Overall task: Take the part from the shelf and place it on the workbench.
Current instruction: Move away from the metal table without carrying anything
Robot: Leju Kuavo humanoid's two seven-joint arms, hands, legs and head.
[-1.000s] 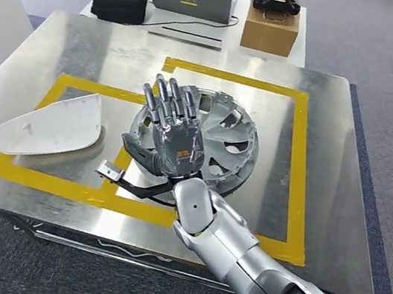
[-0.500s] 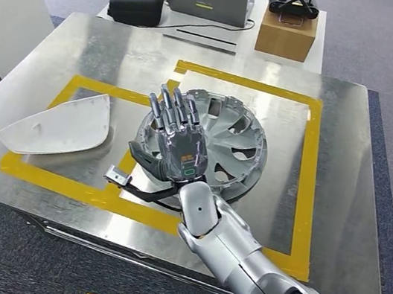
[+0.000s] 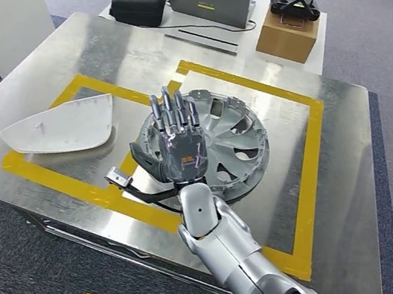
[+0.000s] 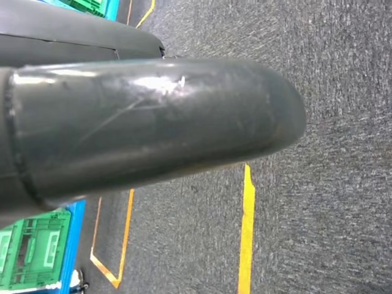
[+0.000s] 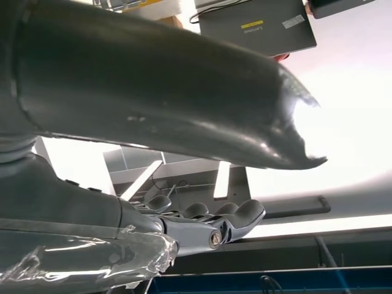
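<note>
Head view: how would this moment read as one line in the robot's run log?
right hand: open, fingers spread above hubcap | hubcap: on workbench inside yellow tape | white panel: beside it

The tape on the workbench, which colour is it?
Yellow. The tape shows best in the head view.

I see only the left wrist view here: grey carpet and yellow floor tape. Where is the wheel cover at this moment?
Observer: The silver wheel cover lies flat on the metal workbench, inside the yellow tape frame.
Operator: Does the right hand hold it?
Observer: No. The right hand is over the cover's left rim, fingers spread, gripping nothing.
Operator: Is anything else on the bench?
Observer: A white panel lies to the cover's left, apart from it.
</note>
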